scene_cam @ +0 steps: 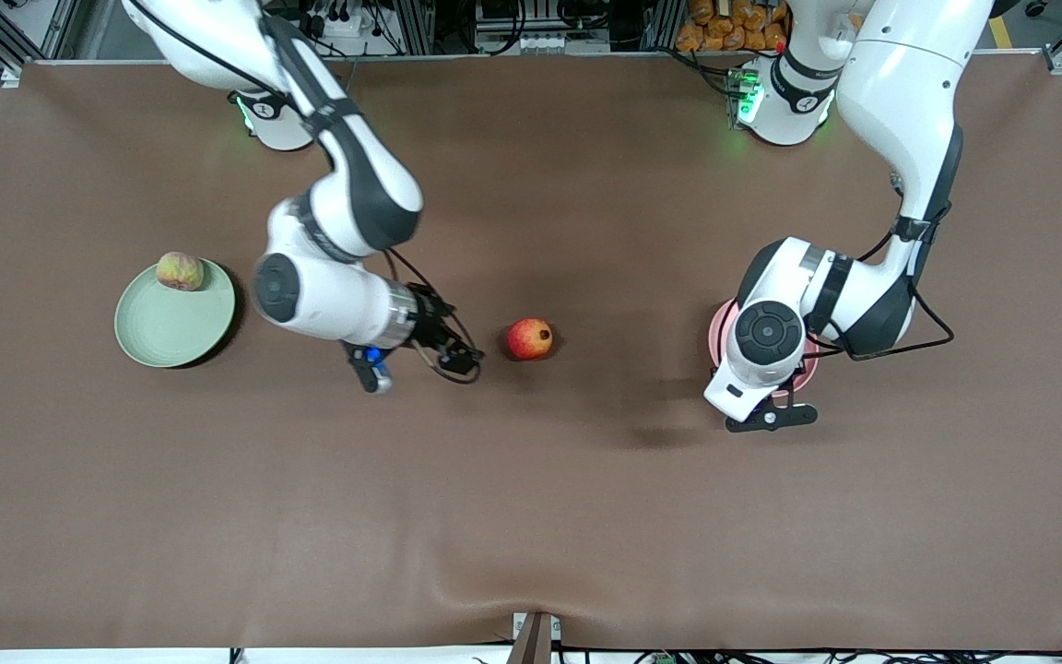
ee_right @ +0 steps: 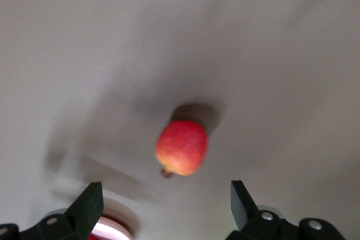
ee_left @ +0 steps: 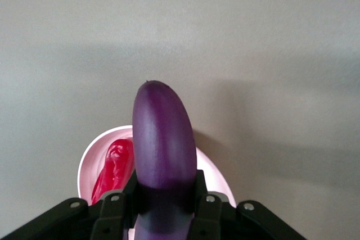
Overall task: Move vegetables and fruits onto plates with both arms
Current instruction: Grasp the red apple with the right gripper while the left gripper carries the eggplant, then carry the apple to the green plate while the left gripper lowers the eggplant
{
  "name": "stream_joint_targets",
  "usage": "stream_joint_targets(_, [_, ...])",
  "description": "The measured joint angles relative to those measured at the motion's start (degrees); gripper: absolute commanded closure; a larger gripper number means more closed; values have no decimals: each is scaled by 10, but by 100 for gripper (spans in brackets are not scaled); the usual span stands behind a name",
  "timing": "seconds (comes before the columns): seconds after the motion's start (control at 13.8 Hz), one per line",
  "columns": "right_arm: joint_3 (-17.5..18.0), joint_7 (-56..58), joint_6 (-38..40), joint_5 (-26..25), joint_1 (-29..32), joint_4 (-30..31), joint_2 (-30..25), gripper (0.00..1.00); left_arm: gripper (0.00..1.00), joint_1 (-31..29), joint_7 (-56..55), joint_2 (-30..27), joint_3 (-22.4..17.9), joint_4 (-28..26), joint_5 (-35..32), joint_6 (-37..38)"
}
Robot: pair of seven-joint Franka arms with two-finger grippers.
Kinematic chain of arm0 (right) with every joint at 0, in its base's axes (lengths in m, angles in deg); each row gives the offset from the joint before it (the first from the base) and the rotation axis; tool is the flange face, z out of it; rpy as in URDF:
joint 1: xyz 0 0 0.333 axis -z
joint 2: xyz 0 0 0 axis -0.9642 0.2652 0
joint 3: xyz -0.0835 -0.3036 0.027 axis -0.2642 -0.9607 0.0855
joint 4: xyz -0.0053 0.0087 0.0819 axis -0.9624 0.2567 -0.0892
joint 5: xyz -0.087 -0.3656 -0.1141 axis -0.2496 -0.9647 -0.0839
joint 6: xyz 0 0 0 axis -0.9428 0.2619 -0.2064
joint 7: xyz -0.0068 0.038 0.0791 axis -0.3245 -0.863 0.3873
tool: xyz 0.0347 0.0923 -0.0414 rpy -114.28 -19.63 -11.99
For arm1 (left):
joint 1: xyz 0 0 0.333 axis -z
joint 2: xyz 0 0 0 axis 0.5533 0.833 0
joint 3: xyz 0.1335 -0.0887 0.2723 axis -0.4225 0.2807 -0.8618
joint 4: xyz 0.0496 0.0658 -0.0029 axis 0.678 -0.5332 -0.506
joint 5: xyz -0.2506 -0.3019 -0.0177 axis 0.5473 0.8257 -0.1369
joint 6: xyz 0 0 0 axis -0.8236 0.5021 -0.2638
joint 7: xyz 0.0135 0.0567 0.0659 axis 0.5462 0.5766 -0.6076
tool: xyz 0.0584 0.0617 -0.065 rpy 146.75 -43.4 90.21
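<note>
Currently 2 of 4 placed: tan fruit (scene_cam: pixel 180 270) on green plate (scene_cam: pixel 171 330), chili (ee_left: pixel 114 168) on pink plate (ee_left: pixel 90 164). Left gripper (ee_left: pixel 166 203), jaws clamped on eggplant (ee_left: pixel 163 141), hangs over pink plate. Right gripper (ee_right: pixel 166 205), jaws apart, at pomegranate's (scene_cam: pixel 529 338) 9 o'clock; pomegranate not yet picked.

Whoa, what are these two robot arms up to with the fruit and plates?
They are sorting produce onto plates. The left gripper is shut on a purple eggplant, over the pink plate, where a red chili pepper already lies. The right gripper, open, hovers beside the red pomegranate on the table. A pinkish-tan fruit already sits on the green plate.
</note>
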Motion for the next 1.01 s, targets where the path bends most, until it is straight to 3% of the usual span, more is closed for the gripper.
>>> stream_joint_targets(0.29, [9, -56, -96, 0, -50, -26, 74, 0, 100, 1, 4, 0, 2, -32, -3, 0])
stream_joint_targets(0.58, [9, -83, -118, -4, -74, -30, 111, 0, 100, 1, 4, 0, 2, -51, -24, 0])
stream_joint_targets(0.72, [9, -103, -119, -31, -81, -30, 121, 0, 100, 1, 4, 0, 2, -51, -25, 0])
stream_joint_targets(0.79, [9, -116, -120, -55, -84, -30, 126, 31, 100, 0, 4, 0, 2, -50, -25, -1])
stream_joint_targets(0.87, [9, -127, -120, -78, -88, -30, 130, 75, 100, 0, 4, 0, 2, -50, -25, -1])
stream_joint_targets(1.01, [10, -139, -114, -104, -90, -33, 129, 100, 100, 1, -2, 1, 2, -52, -25, -5])
